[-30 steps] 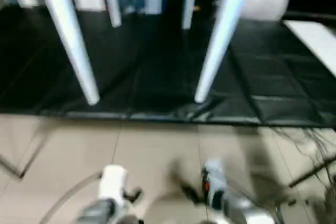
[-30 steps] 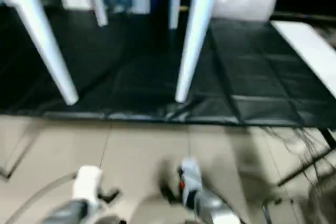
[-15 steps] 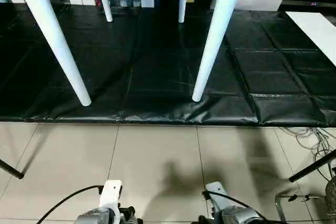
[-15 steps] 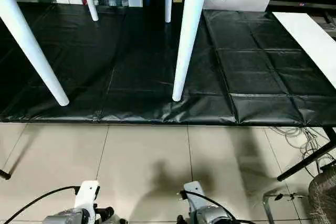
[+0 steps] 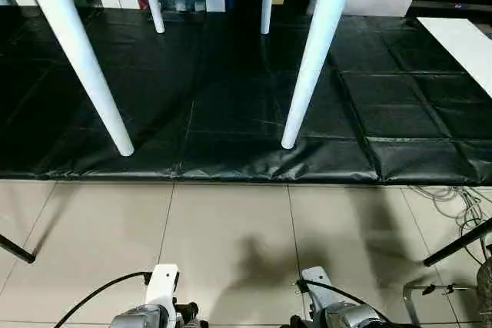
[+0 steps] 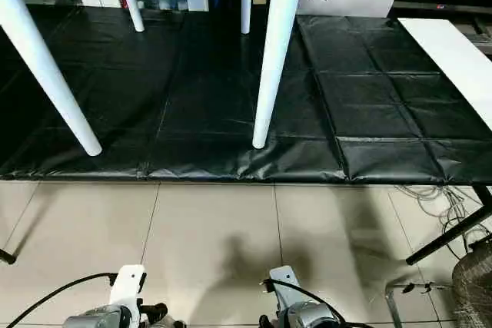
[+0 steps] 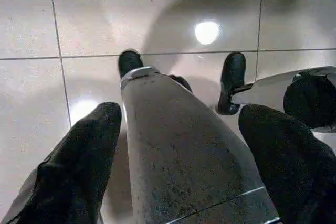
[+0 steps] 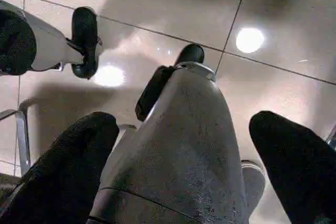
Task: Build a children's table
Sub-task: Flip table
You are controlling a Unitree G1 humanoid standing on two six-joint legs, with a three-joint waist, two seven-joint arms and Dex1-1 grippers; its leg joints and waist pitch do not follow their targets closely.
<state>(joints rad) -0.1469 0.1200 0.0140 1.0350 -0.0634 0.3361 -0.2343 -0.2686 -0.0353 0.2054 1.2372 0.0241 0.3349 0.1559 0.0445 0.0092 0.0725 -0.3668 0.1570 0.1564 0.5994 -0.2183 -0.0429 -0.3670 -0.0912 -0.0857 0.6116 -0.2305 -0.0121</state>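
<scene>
From the head camera's left eye, the children's table [image 5: 81,63] stands on its four white tapered legs on a black mat [image 5: 231,105], the two near legs planted close to the mat's front edge and the two far ones at the back; its top is cut off above the frame. In front of the mat lies beige tiled floor [image 5: 231,236], with the robot's two forearms low at the bottom edge, well apart from the table. The right eye gives the same scene, with a white board [image 6: 453,59] lying on the mat at the right. In the left wrist view, the left gripper [image 7: 184,150] hangs over the tiles with its two black fingers [image 7: 86,150] spread wide, holding nothing, one of the robot's silver legs seen between them. In the right wrist view, the right gripper [image 8: 184,161] likewise has its fingers [image 8: 68,161] spread wide and empty above the tiles.
</scene>
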